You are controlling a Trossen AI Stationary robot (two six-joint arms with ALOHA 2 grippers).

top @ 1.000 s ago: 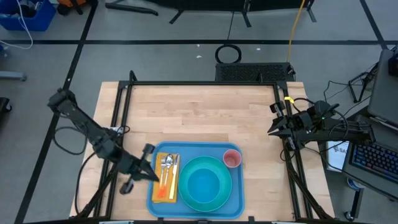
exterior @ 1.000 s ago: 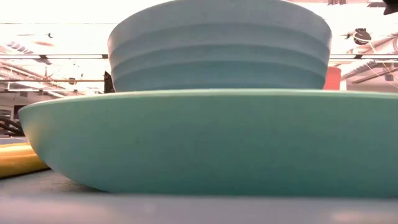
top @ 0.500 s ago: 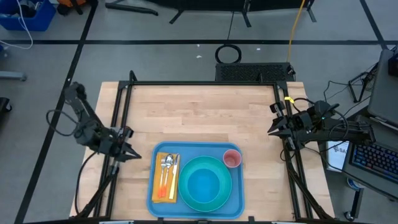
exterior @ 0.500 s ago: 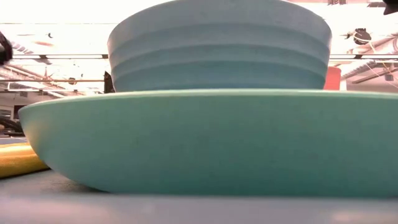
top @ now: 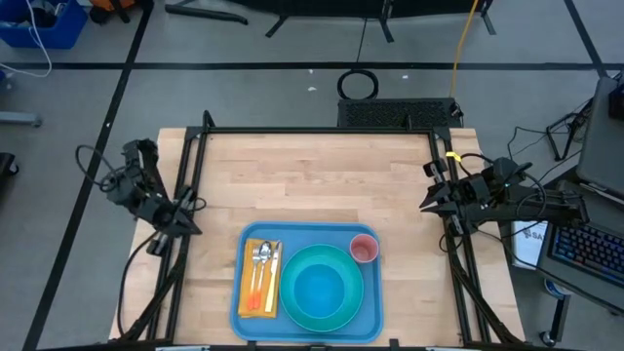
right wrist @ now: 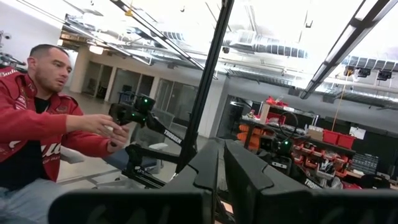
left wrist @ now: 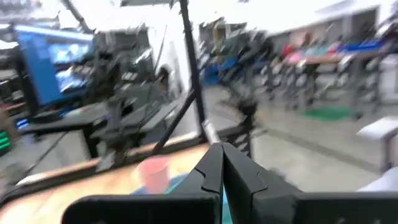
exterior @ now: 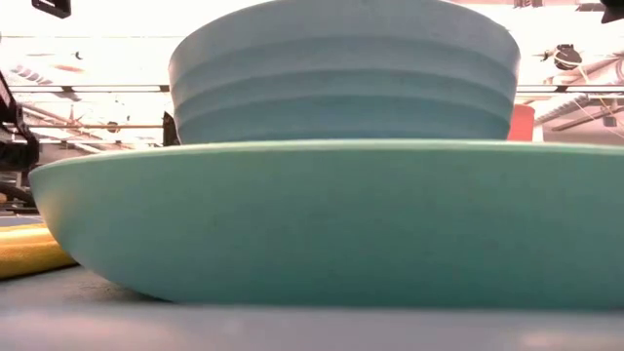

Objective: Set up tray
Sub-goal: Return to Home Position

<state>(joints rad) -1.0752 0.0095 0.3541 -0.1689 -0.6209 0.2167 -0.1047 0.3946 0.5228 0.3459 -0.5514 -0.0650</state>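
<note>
**Little lettering you can read**

You get only “TROSSEN” on the robot arms and some unreadable marks. The white sheet beside the keyboard, right of the table, carries dark letters too small to make out. The person's red jacket shows white lettering, cut off and unclear. The blue screen is blurred.

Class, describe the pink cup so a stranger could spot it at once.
On the wooden table lies a light-blue tray. In the high view, the pink cup stands in its upper right corner, beside the turquoise plate. It is the only pink thing there.
</note>
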